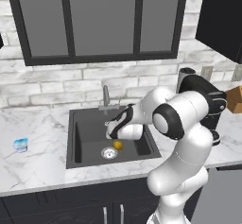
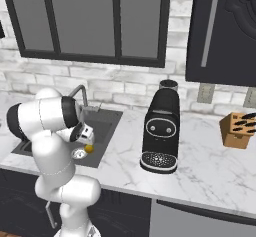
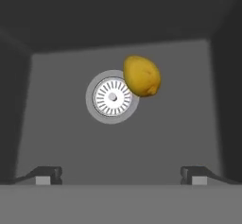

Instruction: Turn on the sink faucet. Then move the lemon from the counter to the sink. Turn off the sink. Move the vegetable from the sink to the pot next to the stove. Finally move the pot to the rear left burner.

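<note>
Down in the sink [image 1: 85,138], the lemon [image 3: 141,75] lies on the dark floor, touching the right side of the drain ring [image 3: 112,97] and overlapping its rim in the hand view. From the left base view the lemon [image 1: 118,145] sits just right of the drain [image 1: 109,153], near the basin's middle; from the right base view it shows as a small yellow spot [image 2: 89,149] beside the drain [image 2: 79,154].

The gripper [image 3: 120,175] hangs above the basin, pointing down, with its 2 fingertips [image 3: 47,175] spread wide and nothing between them. The lemon lies well apart from both tips, farther along the view.

The faucet [image 1: 106,98] stands upright at the back edge of the sink, behind the arm's wrist; whether water runs, I cannot tell.

On the counter [image 1: 33,164], a small blue-and-white cup [image 1: 21,144] stands well left of the sink. To the right, a black coffee machine [image 2: 161,133] stands on the marble, and a wooden knife block [image 2: 239,129] sits farther right.
</note>
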You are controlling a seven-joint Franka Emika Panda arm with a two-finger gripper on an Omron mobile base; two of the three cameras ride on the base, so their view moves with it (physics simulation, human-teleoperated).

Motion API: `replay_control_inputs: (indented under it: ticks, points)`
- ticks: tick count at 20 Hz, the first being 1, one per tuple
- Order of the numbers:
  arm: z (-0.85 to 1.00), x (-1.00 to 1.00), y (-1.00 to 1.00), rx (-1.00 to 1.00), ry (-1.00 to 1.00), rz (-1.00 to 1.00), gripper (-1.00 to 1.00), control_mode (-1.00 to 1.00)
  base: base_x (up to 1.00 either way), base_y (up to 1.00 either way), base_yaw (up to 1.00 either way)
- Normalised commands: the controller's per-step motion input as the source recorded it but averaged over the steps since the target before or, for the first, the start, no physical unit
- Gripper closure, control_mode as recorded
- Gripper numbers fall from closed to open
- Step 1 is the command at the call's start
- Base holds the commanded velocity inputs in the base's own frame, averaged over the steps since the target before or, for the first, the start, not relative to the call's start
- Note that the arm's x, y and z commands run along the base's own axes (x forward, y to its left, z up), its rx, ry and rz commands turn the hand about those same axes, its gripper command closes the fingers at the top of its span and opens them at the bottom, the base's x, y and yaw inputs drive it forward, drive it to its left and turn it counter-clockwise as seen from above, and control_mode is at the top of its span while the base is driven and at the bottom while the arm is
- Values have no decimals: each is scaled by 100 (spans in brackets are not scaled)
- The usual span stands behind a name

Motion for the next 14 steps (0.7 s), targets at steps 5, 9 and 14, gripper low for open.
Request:
replay_control_inputs:
  ticks: [5, 9, 14]
  points:
    - [0, 1, 0, -3, 24, -9, -100, -100, 0, 0, 0]
    - [13, 0, 0, 0, 12, -12, -100, -100, 0, 0, 0]
    - [-17, 0, -4, -1, 2, -2, -100, -100, 0, 0, 0]
